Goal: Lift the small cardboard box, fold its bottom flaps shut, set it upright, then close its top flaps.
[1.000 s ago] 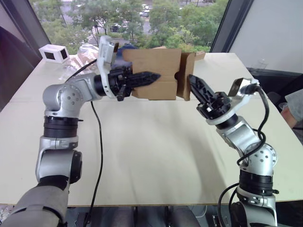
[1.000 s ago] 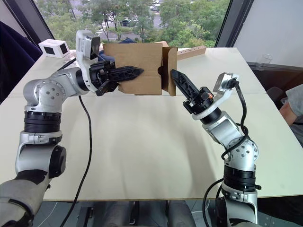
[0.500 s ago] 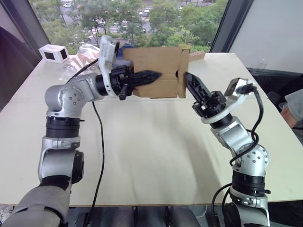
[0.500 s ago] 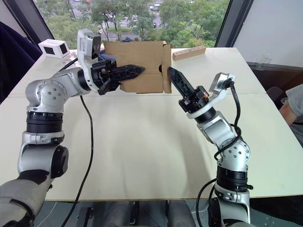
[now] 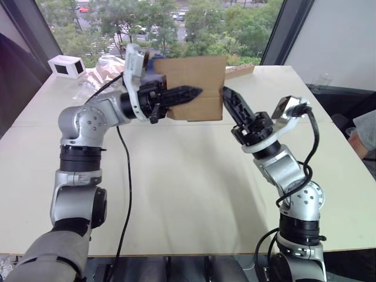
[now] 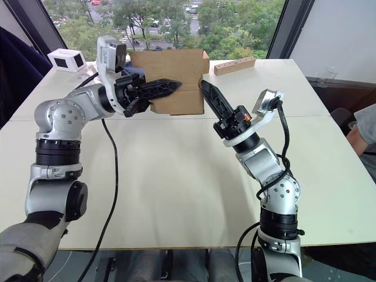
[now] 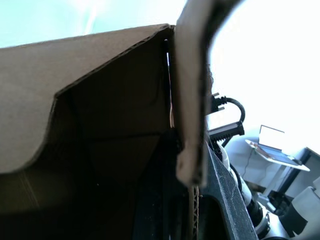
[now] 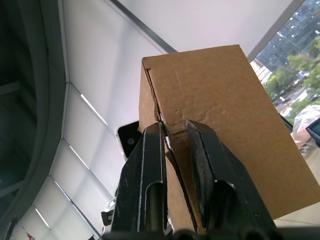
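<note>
The small cardboard box [image 5: 194, 73] hangs on its side above the far half of the table. My left gripper [image 5: 194, 92] is shut on its front wall, one finger outside and one inside, where the brown interior [image 7: 100, 125] shows. My right gripper [image 5: 225, 93] is slightly open, its tips [image 8: 174, 129] pressed on the box's right end. There the bottom flaps [image 8: 215, 110] lie folded flat against the box. The top flaps at the left end are hidden behind my left wrist.
The pale table [image 5: 188, 194] lies below both arms. A small white box [image 5: 66, 66] and a clear plastic bag [image 5: 103, 67] sit at the far left corner. A long thin block [image 6: 235, 64] lies at the back. A person [image 5: 365, 132] is at the right edge.
My right gripper has moved left and pushed the flap that stood out from the box's right end flat against it. The left gripper has held the box nearly still.
</note>
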Available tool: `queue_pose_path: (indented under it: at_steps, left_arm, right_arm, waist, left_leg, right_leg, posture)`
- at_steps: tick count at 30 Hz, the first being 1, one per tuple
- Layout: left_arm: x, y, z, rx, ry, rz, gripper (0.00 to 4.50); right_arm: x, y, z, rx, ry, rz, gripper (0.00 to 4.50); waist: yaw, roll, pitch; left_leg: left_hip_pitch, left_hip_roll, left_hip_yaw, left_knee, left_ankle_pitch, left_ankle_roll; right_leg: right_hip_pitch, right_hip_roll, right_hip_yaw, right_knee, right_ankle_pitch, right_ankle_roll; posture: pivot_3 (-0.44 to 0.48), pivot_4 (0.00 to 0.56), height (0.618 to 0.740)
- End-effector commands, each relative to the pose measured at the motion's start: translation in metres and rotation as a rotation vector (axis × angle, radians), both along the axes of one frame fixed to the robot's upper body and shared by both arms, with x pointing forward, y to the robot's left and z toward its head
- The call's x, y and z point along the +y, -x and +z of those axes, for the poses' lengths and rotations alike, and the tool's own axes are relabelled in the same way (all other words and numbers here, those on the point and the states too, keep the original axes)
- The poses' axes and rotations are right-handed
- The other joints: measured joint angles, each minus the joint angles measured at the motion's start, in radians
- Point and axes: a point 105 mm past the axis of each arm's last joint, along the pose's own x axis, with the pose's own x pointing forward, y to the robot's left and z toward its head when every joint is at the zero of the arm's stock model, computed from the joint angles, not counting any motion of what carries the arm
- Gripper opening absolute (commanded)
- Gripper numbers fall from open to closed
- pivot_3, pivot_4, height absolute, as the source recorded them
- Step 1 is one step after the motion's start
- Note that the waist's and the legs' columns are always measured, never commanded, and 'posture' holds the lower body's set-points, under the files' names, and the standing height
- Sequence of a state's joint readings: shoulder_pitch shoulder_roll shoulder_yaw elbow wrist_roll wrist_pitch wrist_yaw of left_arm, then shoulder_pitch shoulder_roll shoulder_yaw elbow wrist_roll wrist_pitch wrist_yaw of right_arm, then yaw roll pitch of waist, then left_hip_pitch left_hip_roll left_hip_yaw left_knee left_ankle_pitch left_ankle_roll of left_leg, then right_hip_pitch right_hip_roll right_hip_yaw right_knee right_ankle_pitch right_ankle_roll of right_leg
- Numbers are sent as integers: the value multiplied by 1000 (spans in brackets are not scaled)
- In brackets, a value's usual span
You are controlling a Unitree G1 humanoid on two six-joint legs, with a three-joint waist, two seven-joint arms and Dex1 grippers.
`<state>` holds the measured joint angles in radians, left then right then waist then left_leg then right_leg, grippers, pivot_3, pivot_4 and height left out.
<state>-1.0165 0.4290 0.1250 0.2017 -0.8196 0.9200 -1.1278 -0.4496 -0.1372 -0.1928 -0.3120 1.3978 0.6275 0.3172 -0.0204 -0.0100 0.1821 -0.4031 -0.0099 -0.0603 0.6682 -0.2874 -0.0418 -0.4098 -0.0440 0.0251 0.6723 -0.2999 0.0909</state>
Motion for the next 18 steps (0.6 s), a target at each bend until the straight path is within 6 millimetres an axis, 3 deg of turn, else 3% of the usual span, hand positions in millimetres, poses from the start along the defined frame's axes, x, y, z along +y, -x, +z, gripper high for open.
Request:
queue_pose_path:
  at_steps: [1, 6, 11, 16, 17, 18]
  left_arm:
    - [1, 2, 12, -51, 31, 5, 0]
    - [2, 3, 12, -50, 36, 3, 0]
    - [4, 2, 14, -50, 49, 11, 0]
    - [5, 2, 14, -51, 51, 16, 0]
    - [5, 2, 14, -51, 51, 16, 0]
    - [5, 2, 15, -51, 52, 16, 0]
  right_arm:
    - [15, 16, 11, -51, -10, 80, 731]
    - [11, 15, 11, -42, -26, 70, 731]
    - [-13, 11, 24, -36, -166, 46, 731]
    - [-10, 14, 23, -35, -153, 74, 731]
    - [-9, 14, 22, -33, -151, 78, 209]
    - [-8, 14, 21, -31, -150, 79, 73]
  waist:
    - [0, 0, 0]
    - [0, 0, 0]
    - [0, 0, 0]
    - [0, 0, 0]
    - [-1, 0, 0]
    - [-1, 0, 0]
  left_leg:
    - [0, 0, 0, 0, 0, 0]
    - [0, 0, 0, 0, 0, 0]
    - [0, 0, 0, 0, 0, 0]
    - [0, 0, 0, 0, 0, 0]
    - [0, 0, 0, 0, 0, 0]
    - [0, 0, 0, 0, 0, 0]
  right_leg:
    - [0, 0, 0, 0, 0, 0]
    - [0, 0, 0, 0, 0, 0]
    - [0, 0, 0, 0, 0, 0]
    - [0, 0, 0, 0, 0, 0]
    - [0, 0, 0, 0, 0, 0]
    - [0, 0, 0, 0, 0, 0]
  posture:
    - [0, 150, 740]
    - [0, 150, 740]
    - [0, 150, 740]
    - [0, 150, 740]
    - [0, 150, 740]
    - [0, 150, 740]
